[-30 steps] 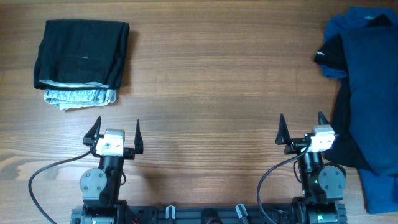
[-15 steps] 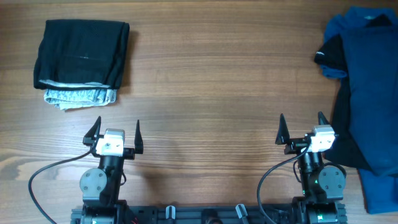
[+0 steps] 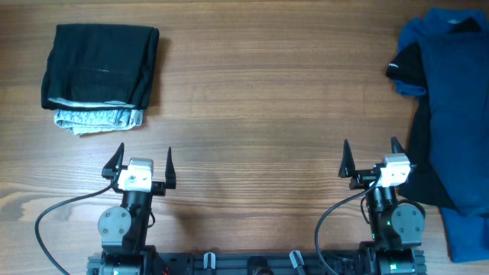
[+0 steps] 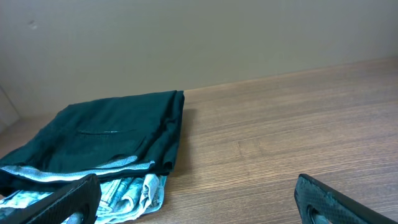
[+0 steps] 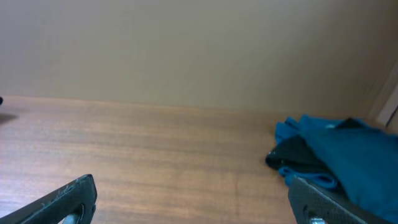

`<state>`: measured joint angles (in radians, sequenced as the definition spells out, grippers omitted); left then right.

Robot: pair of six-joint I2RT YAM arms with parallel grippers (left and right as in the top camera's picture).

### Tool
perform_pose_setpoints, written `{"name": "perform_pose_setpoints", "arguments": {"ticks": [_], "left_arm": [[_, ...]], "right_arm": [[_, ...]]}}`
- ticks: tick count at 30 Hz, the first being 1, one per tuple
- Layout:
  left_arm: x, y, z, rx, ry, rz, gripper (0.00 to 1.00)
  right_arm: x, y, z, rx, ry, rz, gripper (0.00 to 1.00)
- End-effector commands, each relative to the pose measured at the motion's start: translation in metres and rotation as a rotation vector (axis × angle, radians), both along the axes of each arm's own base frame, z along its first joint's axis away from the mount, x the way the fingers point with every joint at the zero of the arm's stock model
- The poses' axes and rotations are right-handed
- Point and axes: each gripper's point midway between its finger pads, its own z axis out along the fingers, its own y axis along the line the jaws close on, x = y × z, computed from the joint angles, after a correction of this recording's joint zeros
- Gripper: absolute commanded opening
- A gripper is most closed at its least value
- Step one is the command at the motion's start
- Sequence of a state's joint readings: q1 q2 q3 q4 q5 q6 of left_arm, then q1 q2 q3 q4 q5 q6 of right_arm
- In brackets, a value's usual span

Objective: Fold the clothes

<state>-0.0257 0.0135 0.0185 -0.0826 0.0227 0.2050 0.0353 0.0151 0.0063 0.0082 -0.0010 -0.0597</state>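
Observation:
A folded black garment lies on a folded light grey one at the far left of the table; both show in the left wrist view. A loose pile of dark navy and bright blue clothes lies along the right edge, partly cut off; it shows in the right wrist view. My left gripper is open and empty near the front edge, below the folded stack. My right gripper is open and empty, just left of the pile.
The wooden table runs between the stack and the pile. A black cable loops at the front left, another at the front right. A beige wall stands behind the table.

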Motion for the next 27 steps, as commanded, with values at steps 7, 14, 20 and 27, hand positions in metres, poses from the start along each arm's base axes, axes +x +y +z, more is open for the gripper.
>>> {"name": "perform_pose_setpoints", "arguments": {"ticks": [7, 14, 20, 27], "left_arm": [[0.0, 0.003, -0.002, 0.014, -0.001, 0.016, 1.0], [0.0, 0.003, -0.002, 0.014, -0.001, 0.016, 1.0], [0.0, 0.003, -0.002, 0.014, -0.001, 0.016, 1.0], [0.0, 0.003, -0.002, 0.014, -0.001, 0.016, 1.0]], "right_arm": [[-0.027, 0.001, 0.103, 0.193, -0.078, 0.024, 1.0], [0.016, 0.003, 0.203, 0.13, 0.138, 0.01, 1.0], [0.122, -0.027, 0.195, -0.029, 0.594, -0.158, 1.0], [0.239, -0.172, 0.048, -0.11, 0.896, -0.414, 1.0]]}}
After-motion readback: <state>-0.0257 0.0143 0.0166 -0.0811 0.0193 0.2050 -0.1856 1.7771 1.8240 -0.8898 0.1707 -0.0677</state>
